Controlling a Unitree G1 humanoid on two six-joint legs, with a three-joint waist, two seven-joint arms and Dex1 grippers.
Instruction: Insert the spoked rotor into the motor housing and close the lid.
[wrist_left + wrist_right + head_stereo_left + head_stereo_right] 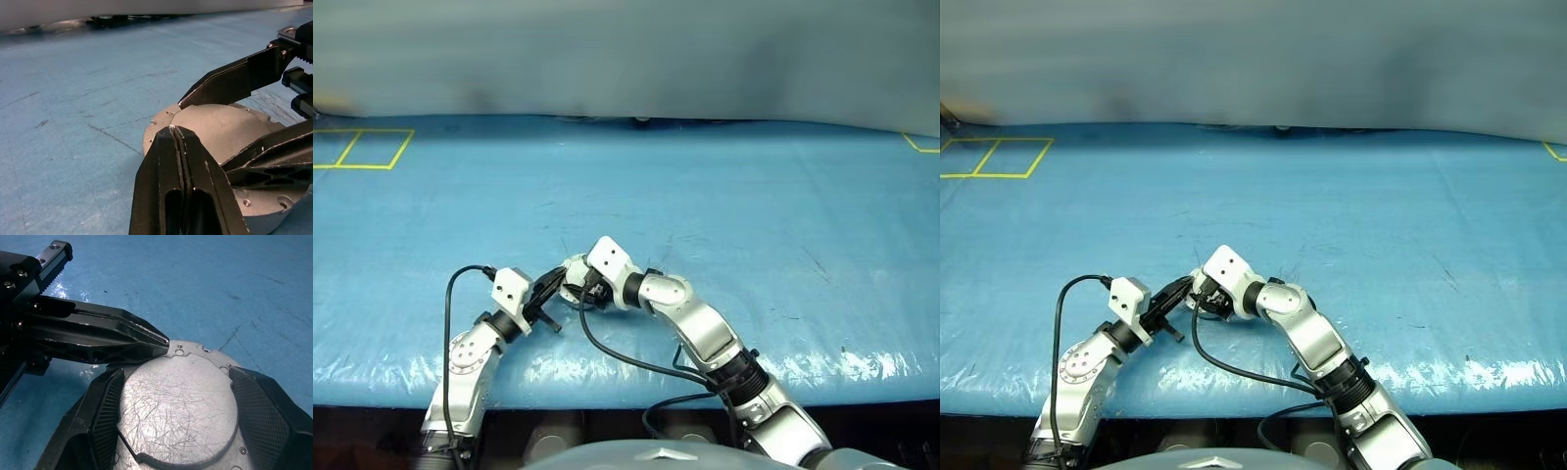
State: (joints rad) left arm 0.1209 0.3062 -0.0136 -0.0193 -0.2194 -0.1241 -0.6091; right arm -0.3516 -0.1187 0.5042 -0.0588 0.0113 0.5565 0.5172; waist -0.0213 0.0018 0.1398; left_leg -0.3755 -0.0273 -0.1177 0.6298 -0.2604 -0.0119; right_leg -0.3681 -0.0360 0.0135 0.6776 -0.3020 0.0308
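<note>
Motor housing [178, 411], lid [220, 125] shut, interior hidden: right gripper [176, 416] clamps its sides; left gripper [177, 147], fingers closed, tips at lid's rim.

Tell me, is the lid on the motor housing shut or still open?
Shut: the lid lies flat on the motor housing, smooth silver face up, between the right gripper fingers.

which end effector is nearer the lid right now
Right, narrowly. The right end effector straddles the closed lid, a finger on each side. The left end effector is shut, its tips at the lid's edge.
</note>
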